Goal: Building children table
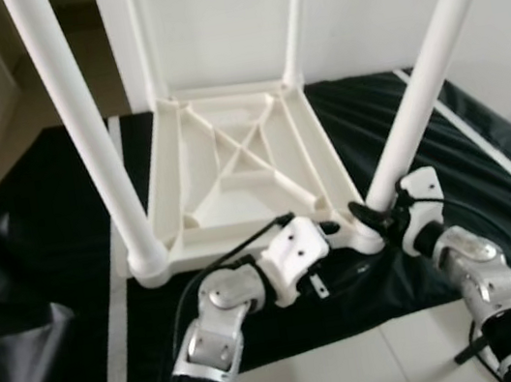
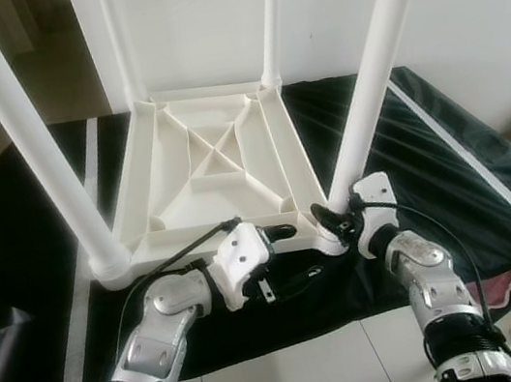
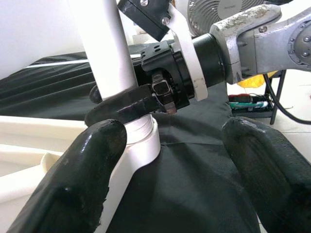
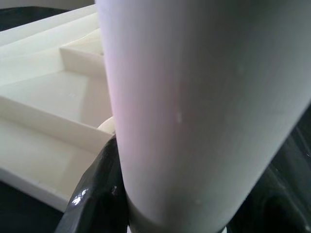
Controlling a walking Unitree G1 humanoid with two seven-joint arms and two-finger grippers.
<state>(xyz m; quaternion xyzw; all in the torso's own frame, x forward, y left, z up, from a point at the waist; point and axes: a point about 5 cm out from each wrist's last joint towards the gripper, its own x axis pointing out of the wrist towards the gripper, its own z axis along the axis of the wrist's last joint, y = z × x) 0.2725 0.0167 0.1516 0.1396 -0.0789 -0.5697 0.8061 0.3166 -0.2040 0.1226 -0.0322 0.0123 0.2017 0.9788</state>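
From the left eye, the white children's table [image 1: 244,168] lies upside down on a black sheet [image 1: 44,275] spread over a work table above a pale tiled floor [image 1: 364,369], its ribbed underside facing up and four white legs standing from the corners; all four legs run out of the top of the frame, so their ends can't be seen. The near right leg [image 1: 419,85] leans toward the right, and the right gripper [image 1: 377,213] is clamped round its base right at the corner socket, one fingertip plainly showing in front of the leg. The left gripper [image 1: 326,230] sits at the table's near edge just beside that same corner, its fingers hard to make out here against the dark sheet. In the right eye, the near left leg [image 2: 26,141] rises at the robot's left, a plain white wall [image 2: 461,10] stands behind, and a white strip [image 2: 84,308] lies along the sheet's left side. Left wrist view: the two black fingers [image 3: 82,179] are spread apart, one touching the white corner socket, the other over the black sheet, gripping nothing; the right gripper's finger wraps the leg just above. Right wrist view: the leg looms close and blurred, a glossy black finger [image 4: 97,194] pressed against it, table ribs off to the side
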